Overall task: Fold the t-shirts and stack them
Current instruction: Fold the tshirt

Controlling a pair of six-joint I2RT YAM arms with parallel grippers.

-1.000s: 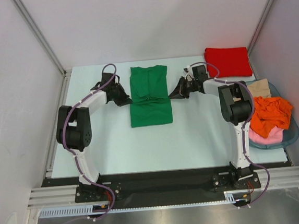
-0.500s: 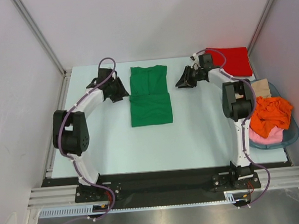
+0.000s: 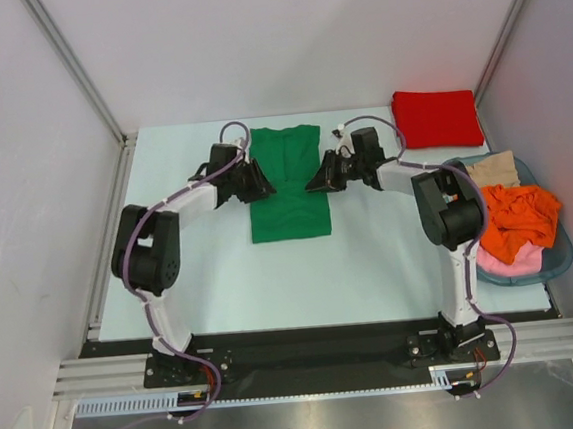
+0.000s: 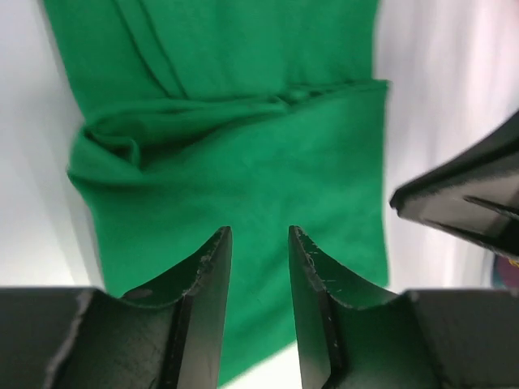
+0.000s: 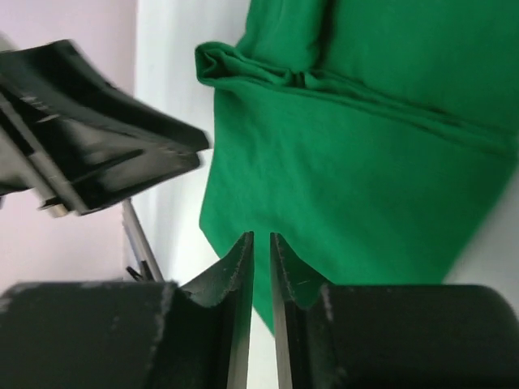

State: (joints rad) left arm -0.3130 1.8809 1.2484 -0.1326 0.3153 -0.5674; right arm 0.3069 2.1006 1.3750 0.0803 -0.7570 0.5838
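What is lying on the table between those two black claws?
The green t-shirt, partly folded, lies between the left claw and the right claw. The top view shows this plainly.

The green t-shirt is soft matt cloth — the left end effector smooth black plastic, edges scuffed.

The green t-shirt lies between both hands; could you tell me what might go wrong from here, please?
1. The green t-shirt is bunched at its fold line; folding on could trap that wrinkle.
2. The left hand and right hand face each other across the narrow cloth and might collide.
3. Either hand may pinch only one layer.
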